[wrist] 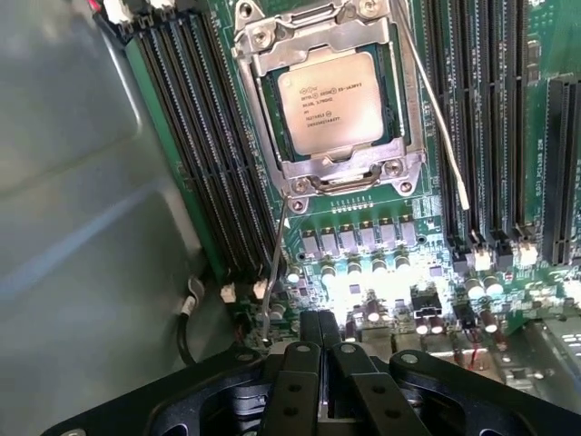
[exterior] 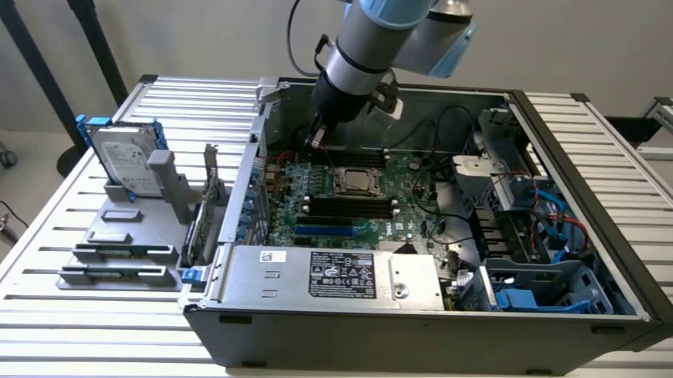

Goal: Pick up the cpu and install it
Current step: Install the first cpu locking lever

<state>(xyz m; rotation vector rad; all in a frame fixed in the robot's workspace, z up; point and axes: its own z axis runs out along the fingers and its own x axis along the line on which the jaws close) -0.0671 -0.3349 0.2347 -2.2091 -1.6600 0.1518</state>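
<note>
- CPU [wrist: 334, 102] lies flat in its socket on the motherboard [exterior: 405, 213], with its silver top and printed lettering facing up. In the exterior view we find it [exterior: 361, 180] near the middle of the board.
- Around it we see a metal socket frame [wrist: 349, 173] closing on all four sides, with screws at its corners.
- One thin lever rod [wrist: 438, 113] runs along one side of that frame. A second lever rod [wrist: 272, 263] slants from a frame corner toward the claw. We cannot tell whether either is latched.
- Long black memory slots [wrist: 195, 136] flank the socket on both sides, and a row of capacitors [wrist: 363, 241] sits just beyond the frame.
- Our gripper [wrist: 320, 329] is clenched: its black fingers press together with nothing between them. It hangs over the board past the capacitors, apart from the CPU and touching neither the chip nor the frame.
- From outside, we see the gripper [exterior: 315, 140] reaching down into the open computer case [exterior: 573, 169], close to the far wall and just behind the socket.
- A power supply [exterior: 336, 276] with a white label fills the case's near edge.
- On the exterior view's left, a grey parts rack [exterior: 116, 236] stands on the slatted table [exterior: 63, 315], right beside the case.
- On that rack a hard drive [exterior: 121, 157] in a blue frame stands upright.
</note>
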